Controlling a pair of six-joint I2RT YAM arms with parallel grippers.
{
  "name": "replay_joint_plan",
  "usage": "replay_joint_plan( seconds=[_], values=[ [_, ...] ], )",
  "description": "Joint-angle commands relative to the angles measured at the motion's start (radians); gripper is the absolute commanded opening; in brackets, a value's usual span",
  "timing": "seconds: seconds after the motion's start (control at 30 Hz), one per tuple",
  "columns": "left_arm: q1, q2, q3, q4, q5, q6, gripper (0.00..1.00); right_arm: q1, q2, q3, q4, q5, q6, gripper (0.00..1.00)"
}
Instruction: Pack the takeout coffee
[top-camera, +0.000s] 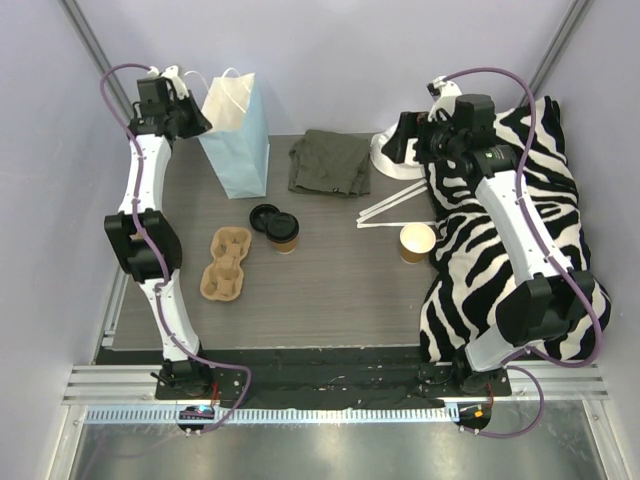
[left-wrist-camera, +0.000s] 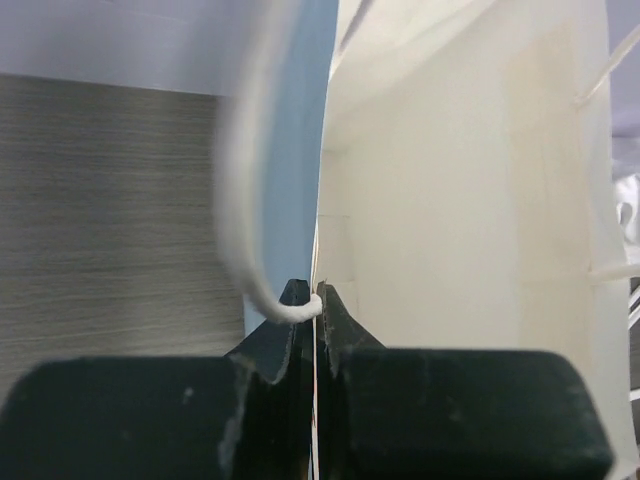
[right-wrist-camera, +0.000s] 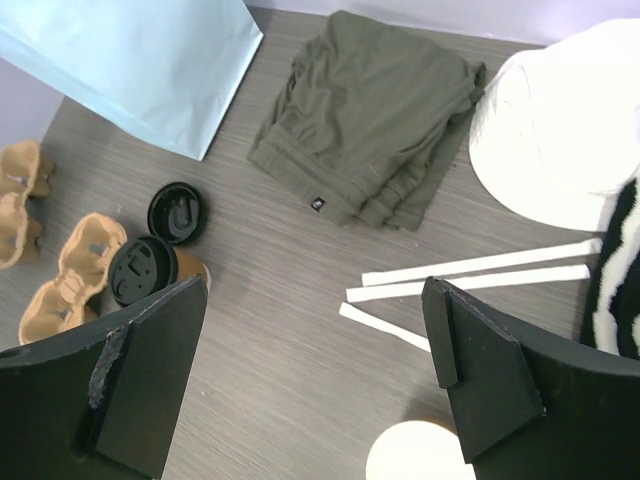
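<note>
The takeout coffee (top-camera: 285, 233) is standing upright near the middle of the table (top-camera: 340, 290). It is a small tan paper cup wearing a round black lid, well apart from both grippers. A second, loose black lid (top-camera: 265, 215) is lying against it on the far-left side, and the brown pulp carrier (top-camera: 225, 263) is lying near it on the left. The right wrist view is showing raised moulding on both lids, but nothing there is reading as words. The one label in sight, a small dark tag on the folded olive garment (top-camera: 330, 162), is too small to make out. The left arm is reaching along the left edge toward the far corner, its elbow bent. The left gripper (left-wrist-camera: 315, 310) is sitting at the top rim of the blue paper bag (top-camera: 238, 140). Its jaws are pinched together on the bag's wall, right where the white cord handle (left-wrist-camera: 245, 180) is looping past. The right arm is stretching over the zebra-striped cloth (top-camera: 510, 250). The right gripper (right-wrist-camera: 312, 295) is hanging above the table with its jaws spread wide, gripping nothing, with an unlidded tan cup (top-camera: 417, 242) showing below it.
</note>
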Motion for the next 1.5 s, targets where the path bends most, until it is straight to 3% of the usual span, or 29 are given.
replay_joint_plan(
  seconds=[0.0,0.13,0.3,0.5,0.67,0.83,1.03,1.23,1.33,1.47],
  values=[
    [-0.007,-0.104,0.038,0.086,0.054,-0.033,0.0,-0.028,-0.047,0.075,-0.085,-0.01,-0.082,0.99],
    [-0.031,-0.187,0.059,0.117,0.085,-0.048,0.0,-0.076,-0.059,0.16,-0.178,0.001,-0.164,0.98],
    [-0.143,-0.316,0.035,0.1,0.118,-0.056,0.0,-0.123,-0.114,0.23,-0.249,0.025,-0.18,0.98],
    [-0.302,-0.483,-0.037,0.009,0.131,-0.041,0.0,-0.136,-0.243,0.208,-0.292,0.066,-0.177,0.98],
    [-0.402,-0.594,-0.172,-0.113,0.261,-0.013,0.0,-0.136,-0.381,0.142,-0.301,0.079,-0.237,0.99],
    [-0.474,-0.632,-0.292,-0.319,0.379,0.235,0.0,-0.134,-0.51,0.069,-0.399,-0.091,-0.455,0.99],
    [-0.502,-0.594,-0.37,-0.475,0.477,0.398,0.0,-0.134,-0.699,-0.045,-0.543,-0.312,-0.737,0.99],
    [-0.574,-0.534,-0.407,-0.579,0.528,0.548,0.0,-0.134,-0.633,-0.051,-0.755,-0.462,-0.933,0.93],
    [-0.591,-0.508,-0.401,-0.64,0.549,0.617,0.0,-0.133,-0.591,-0.045,-0.804,-0.558,-0.973,0.88],
    [-0.6,-0.508,-0.427,-0.602,0.548,0.63,0.0,-0.101,-0.55,-0.069,-0.821,-0.621,-0.979,0.85]
  ],
)
